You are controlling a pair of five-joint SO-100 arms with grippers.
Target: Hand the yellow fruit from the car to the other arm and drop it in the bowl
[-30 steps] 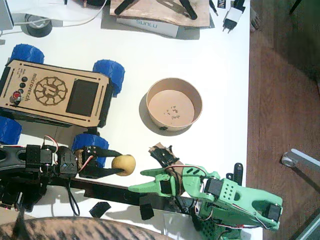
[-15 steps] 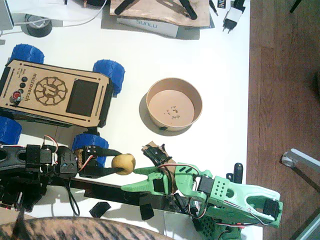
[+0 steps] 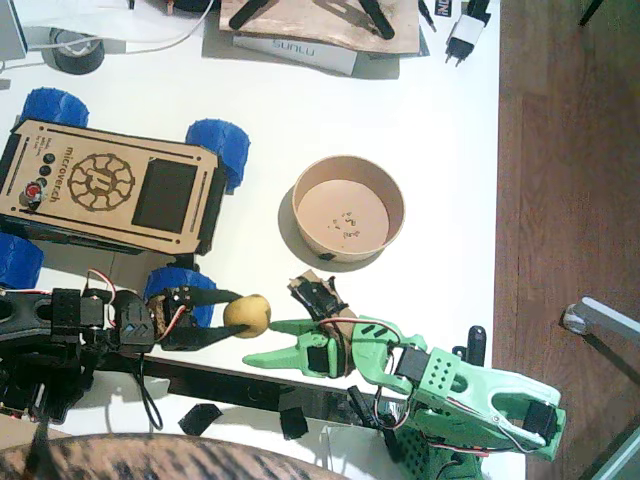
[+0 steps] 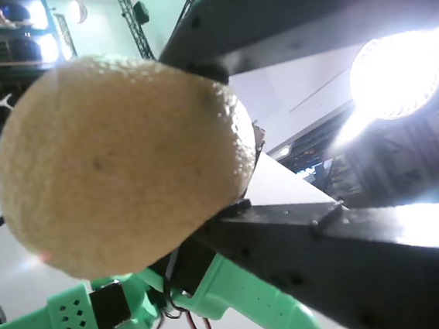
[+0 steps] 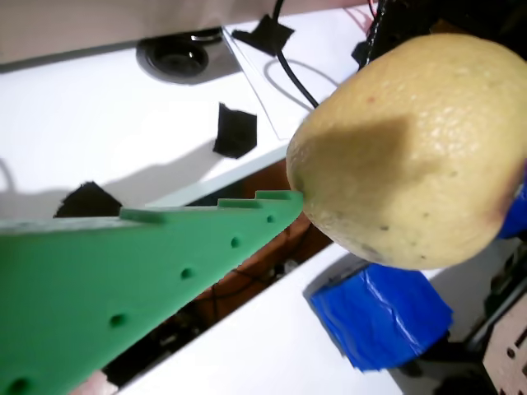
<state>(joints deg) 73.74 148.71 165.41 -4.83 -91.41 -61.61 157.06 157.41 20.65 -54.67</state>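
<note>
the one lemon (image 3: pixel 247 313) sits pinched in my black left gripper (image 3: pixel 232 316), just off the car (image 3: pixel 110 190). my green right gripper (image 3: pixel 262 343) has slid in beside it, jaws spread wide and not yet closed, so the handover looks close. one bowl (image 3: pixel 349 209) waits.

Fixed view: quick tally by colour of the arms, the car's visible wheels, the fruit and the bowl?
Black: 1, the left arm
Green: 1, the right arm
Blue: 4 wheels on the car
Yellow: 1, the fruit
Tan: 1, the bowl
Total: 8
</note>
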